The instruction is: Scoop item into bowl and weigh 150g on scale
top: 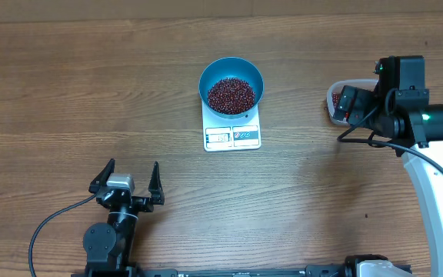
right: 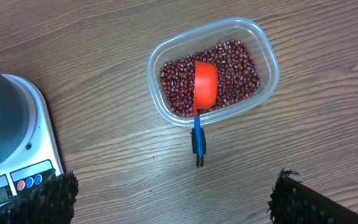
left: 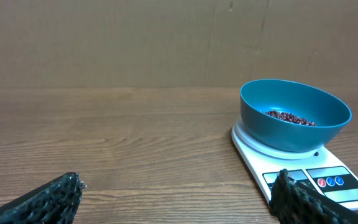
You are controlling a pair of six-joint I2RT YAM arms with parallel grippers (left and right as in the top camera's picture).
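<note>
We see the beans heaped in the blue bowl, which sits on the scale, display toward 6 o'clock. At 3 o'clock from it, more beans fill a clear tub. An orange scoop lies on them, its handle over the 6 o'clock rim. Our right gripper hangs above, jaws wide, holding nothing. At 7 o'clock from the scale, our left gripper is spread wide and empty too.

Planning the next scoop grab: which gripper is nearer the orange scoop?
Right. The right gripper hangs open above the orange scoop, which lies in the clear tub. The left gripper sits open far off, on the other side of the scale.
</note>
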